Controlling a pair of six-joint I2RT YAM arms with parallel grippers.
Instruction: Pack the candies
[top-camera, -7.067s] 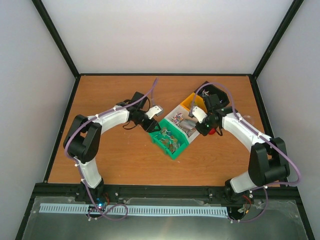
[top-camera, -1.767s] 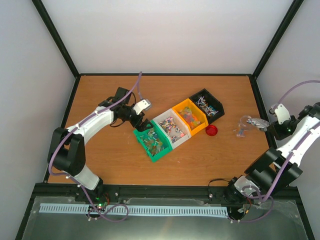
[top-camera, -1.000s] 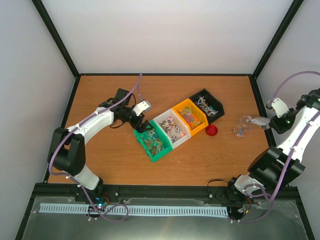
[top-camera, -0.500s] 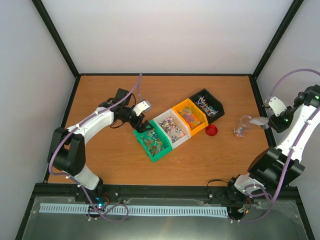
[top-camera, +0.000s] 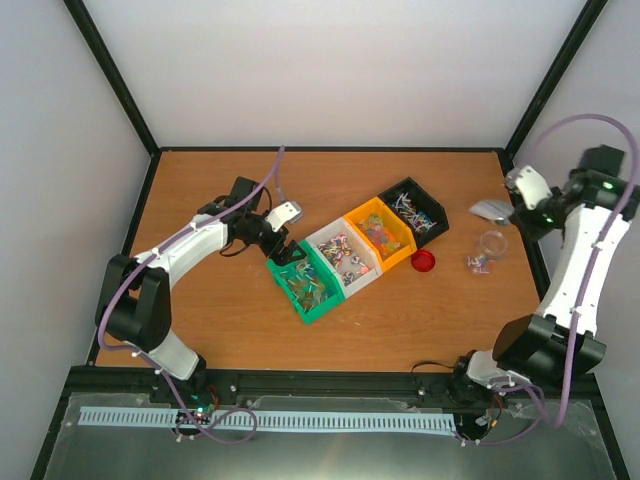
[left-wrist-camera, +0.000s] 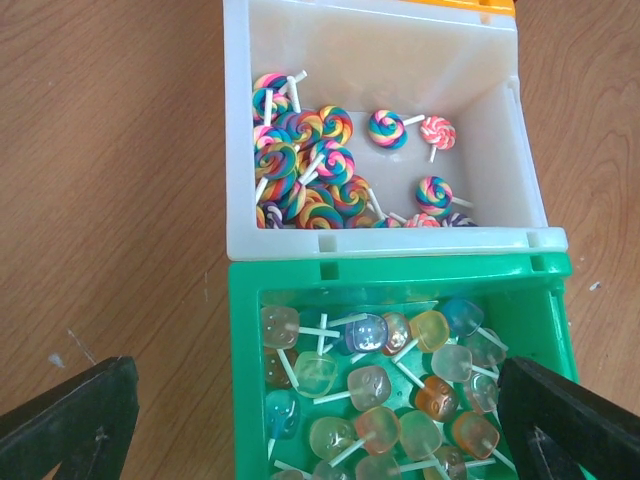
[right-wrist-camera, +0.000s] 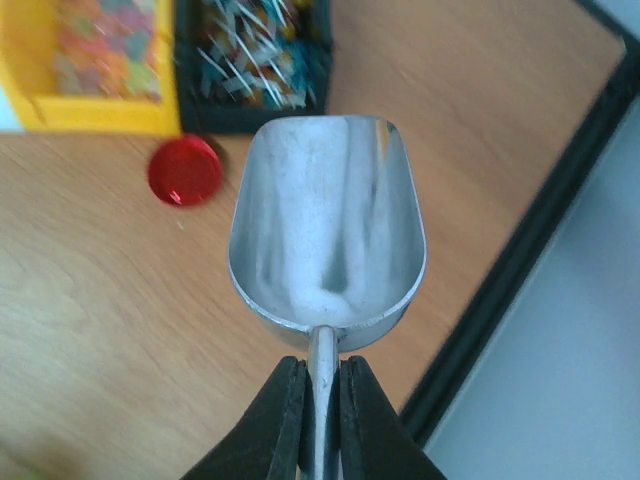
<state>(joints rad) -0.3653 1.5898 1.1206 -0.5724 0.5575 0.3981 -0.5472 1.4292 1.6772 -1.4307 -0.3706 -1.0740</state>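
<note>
The candies fill four bins set in a diagonal row: green (top-camera: 310, 287), white (top-camera: 343, 256), orange (top-camera: 380, 231) and black (top-camera: 413, 208). In the left wrist view, swirl lollipops (left-wrist-camera: 300, 160) lie in the white bin (left-wrist-camera: 240, 130) and square translucent ones (left-wrist-camera: 380, 390) in the green bin (left-wrist-camera: 245, 380). My left gripper (top-camera: 287, 251) is open, its fingers (left-wrist-camera: 70, 420) straddling the green bin's near end. My right gripper (right-wrist-camera: 320, 395) is shut on the handle of a silver scoop (right-wrist-camera: 328, 225), which is empty and held high over the table's right side (top-camera: 490, 210).
A small clear jar (top-camera: 491, 243) with a few candies (top-camera: 478, 263) at it sits on the table's right side. The red round lid (top-camera: 423, 262) lies between the jar and the orange bin. The black frame edge (right-wrist-camera: 500, 290) runs close to the scoop.
My right arm has lifted the scoop up and to the right, nearer the clear jar. The left arm and the bins have moved a little.
</note>
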